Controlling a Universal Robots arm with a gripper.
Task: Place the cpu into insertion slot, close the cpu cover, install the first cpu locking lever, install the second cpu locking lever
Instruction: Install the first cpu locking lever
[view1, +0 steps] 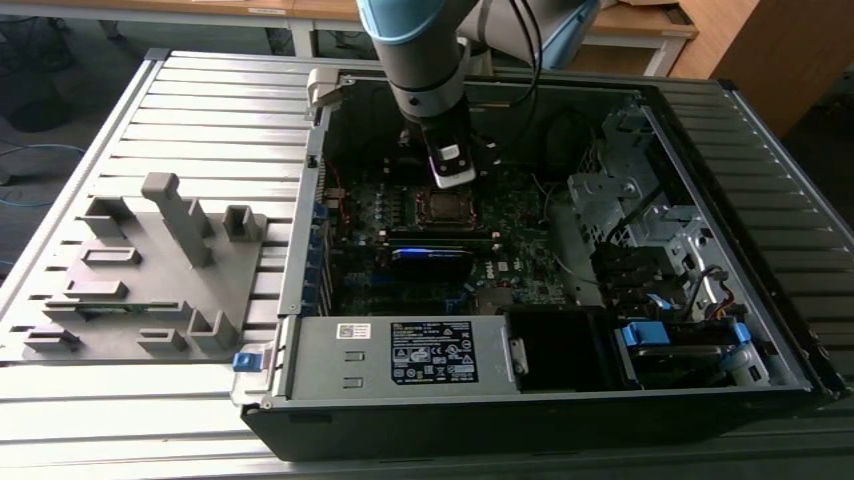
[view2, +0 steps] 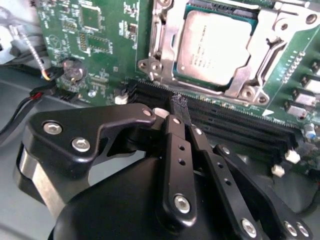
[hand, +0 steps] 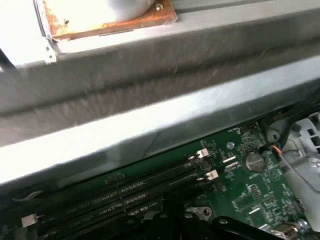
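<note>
Gripper (view2: 179, 107): fills the lower second wrist view, black fingers (view2: 175, 150) pressed together, grasping nothing.
Cpu (view2: 212, 47): top centre, seated in the insertion slot (view2: 250, 92).
Cpu cover (view2: 165, 45): silvery frame closed around the chip.
Memory slots (view2: 235, 125): between gripper and socket.

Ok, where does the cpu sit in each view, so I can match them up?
Exterior view: the cpu lies mid-motherboard, just below the arm.
Second wrist view: the cpu lies just beyond the black memory slots.
First wrist view: the shared landmark, the same memory slots, runs along the case wall.
</note>
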